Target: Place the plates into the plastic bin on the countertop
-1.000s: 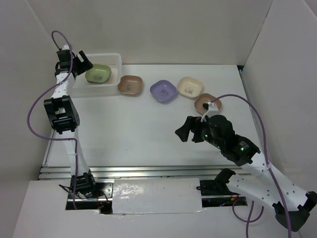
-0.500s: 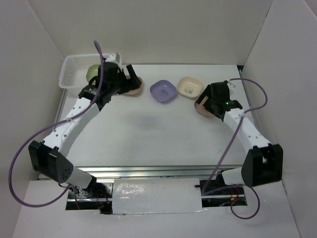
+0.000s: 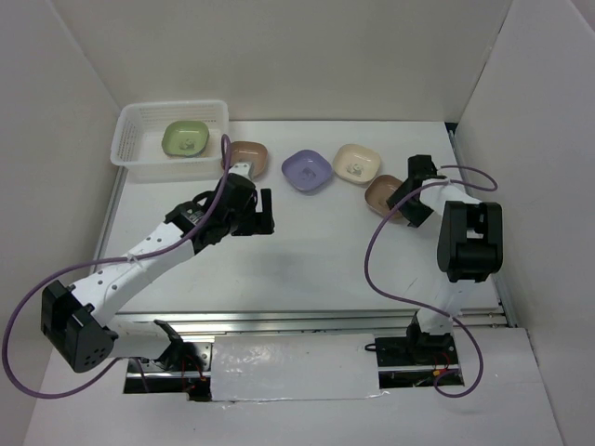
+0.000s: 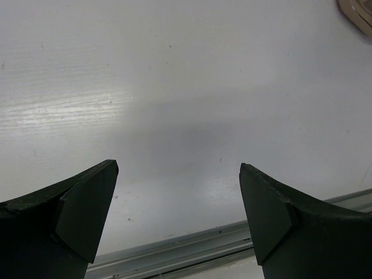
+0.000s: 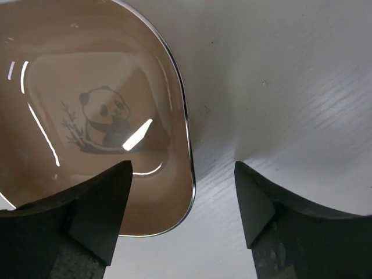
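Observation:
The plastic bin (image 3: pixel 130 149) stands at the countertop's far left with a green plate (image 3: pixel 185 139) inside. A row of plates lies to its right: brown (image 3: pixel 249 160), purple (image 3: pixel 308 170), cream (image 3: pixel 356 163), and a second brown plate (image 3: pixel 382 192). My right gripper (image 3: pixel 407 199) is open at that last plate. In the right wrist view its jaws (image 5: pixel 183 197) straddle the near rim of the panda-printed brown plate (image 5: pixel 99 128), one finger over the dish, one outside, neither touching. My left gripper (image 3: pixel 265 212) hangs open over bare countertop (image 4: pixel 186 116), nothing between its fingers (image 4: pixel 87 203).
White walls enclose the countertop at the back and on both sides. A metal rail (image 4: pixel 174 250) runs along the front edge. A plate's edge (image 4: pixel 356 13) shows at the top right corner of the left wrist view. The right arm's purple cable (image 3: pixel 372 251) loops over the table.
My left arm has pulled back from the bin and the brown plate toward the table's middle. My right gripper has dropped onto the right brown plate's rim, its jaws slightly narrower.

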`<state>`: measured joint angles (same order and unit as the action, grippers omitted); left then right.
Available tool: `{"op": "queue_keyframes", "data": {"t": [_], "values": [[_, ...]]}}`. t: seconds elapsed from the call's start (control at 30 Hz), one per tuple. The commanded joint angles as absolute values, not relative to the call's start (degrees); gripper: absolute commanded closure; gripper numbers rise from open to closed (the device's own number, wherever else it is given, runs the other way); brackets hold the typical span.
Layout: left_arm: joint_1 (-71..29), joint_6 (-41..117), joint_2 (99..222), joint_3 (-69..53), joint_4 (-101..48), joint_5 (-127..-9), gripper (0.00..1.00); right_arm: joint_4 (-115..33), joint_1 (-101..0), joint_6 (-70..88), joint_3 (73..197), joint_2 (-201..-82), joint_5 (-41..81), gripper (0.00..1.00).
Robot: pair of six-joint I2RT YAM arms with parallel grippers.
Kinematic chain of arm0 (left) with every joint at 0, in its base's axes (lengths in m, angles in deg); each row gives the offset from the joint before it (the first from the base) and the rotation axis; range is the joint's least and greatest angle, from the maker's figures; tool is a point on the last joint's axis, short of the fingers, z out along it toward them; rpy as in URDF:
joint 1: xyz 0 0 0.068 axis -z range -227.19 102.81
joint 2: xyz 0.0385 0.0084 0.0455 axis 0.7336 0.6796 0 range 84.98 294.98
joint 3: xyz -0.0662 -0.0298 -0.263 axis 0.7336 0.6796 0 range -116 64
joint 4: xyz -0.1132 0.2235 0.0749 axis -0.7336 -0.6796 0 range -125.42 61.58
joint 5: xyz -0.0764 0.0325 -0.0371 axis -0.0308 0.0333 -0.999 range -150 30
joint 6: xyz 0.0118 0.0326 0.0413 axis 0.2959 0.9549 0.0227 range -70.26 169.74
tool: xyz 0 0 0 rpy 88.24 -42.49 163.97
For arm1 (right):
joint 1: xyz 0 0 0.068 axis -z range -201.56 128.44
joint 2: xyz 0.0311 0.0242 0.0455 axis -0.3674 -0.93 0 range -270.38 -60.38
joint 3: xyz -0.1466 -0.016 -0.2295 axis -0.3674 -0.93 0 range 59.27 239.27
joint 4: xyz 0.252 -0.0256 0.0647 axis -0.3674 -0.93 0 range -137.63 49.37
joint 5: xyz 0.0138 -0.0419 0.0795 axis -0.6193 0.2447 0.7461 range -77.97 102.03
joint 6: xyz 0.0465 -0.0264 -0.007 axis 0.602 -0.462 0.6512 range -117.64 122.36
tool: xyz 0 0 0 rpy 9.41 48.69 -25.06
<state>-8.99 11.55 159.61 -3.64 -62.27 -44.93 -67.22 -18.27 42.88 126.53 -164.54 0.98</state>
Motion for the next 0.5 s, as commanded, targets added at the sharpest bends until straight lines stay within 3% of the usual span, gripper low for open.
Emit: {"op": "queue_keyframes", "data": {"t": [0.0, 0.03, 0.07, 0.2, 0.27, 0.3, 0.4, 0.47], "values": [[-8.9, 10.7, 157.0, -2.7, -62.9, -42.2, 0.01, -65.9, -16.7, 42.9, 126.2, -164.7, 4.0, 0.26], [-8.8, 11.1, 156.9, -2.4, -63.1, -42.1, 0.01, -66.2, -16.6, 42.6, 126.1, -164.7, 5.0, 0.46], [-8.9, 11.1, 156.8, -2.3, -63.4, -41.5, 0.01, -65.9, -16.5, 42.5, 125.5, -163.9, 4.7, 0.57], [-9.1, 11.2, 156.9, -2.5, -64.5, -40.7, 0.01, -66.1, -16.3, 44.1, 121.3, -161.6, 3.7, 0.87], [-9.1, 11.1, 156.6, -2.9, -64.7, -40.5, 0.01, -65.9, -15.8, 44.5, 118.3, -159.3, 3.2, 0.88], [-9.1, 11.2, 156.7, -3.3, -64.5, -40.8, 0.01, -65.9, -15.9, 45.4, 117.2, -158.0, 2.1, 1.0], [-8.9, 12.5, 157.7, -5.6, -62.4, -44.3, 0.01, -66.5, -17.2, 46.2, 112.5, -152.0, -3.2, 1.0], [-8.0, 13.5, 161.0, -9.9, -61.5, -46.7, 0.01, -68.7, -23.2, 46.3, 111.8, -147.2, -10.5, 1.0]]}}
